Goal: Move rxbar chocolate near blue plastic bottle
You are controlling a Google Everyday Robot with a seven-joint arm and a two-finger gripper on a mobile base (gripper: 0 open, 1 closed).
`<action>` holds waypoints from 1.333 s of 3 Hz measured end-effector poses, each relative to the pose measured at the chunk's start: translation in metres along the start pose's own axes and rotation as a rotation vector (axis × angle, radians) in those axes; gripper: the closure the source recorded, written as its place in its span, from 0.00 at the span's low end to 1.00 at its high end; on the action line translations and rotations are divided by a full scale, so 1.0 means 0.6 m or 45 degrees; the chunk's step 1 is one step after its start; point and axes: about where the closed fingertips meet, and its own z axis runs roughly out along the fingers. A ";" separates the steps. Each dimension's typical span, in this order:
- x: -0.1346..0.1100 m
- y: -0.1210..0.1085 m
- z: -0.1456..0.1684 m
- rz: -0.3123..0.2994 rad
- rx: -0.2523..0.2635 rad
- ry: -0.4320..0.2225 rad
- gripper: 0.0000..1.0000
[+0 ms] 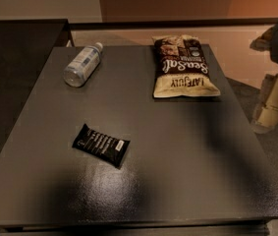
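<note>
The small flat black rectangular wrapped rxbar chocolate [100, 145] lay face up on the front left part of the dark grey, matte square table [187, 176], turned at a slant with its pale end patch towards the right. Nothing touched it, so it appeared not yet picked up. The small clear bluish blue plastic bottle [82, 64] lay on its side near the back left corner, white cap pointing away and to the right, well apart from the bar. As a round body it could probably have rolled if nudged, so the bar would have been best set down just beside it rather than against it. The larger brown-and-cream crinkled foil chip bag [183, 68] rested flat at the back right, clear of the straight line between bar and bottle. The pale, blocky gripper [272, 102] hung off the table's right edge, beside and below the grey arm, far from all three items; it was wide open. The bar's thin, slick wrapper and low profile would likely have called for a pinch across its narrow width from above.
</note>
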 end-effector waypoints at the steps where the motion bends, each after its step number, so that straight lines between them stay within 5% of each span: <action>1: 0.000 0.000 0.000 0.000 0.000 0.000 0.00; 4: -0.106 0.039 0.065 -0.062 -0.067 -0.066 0.00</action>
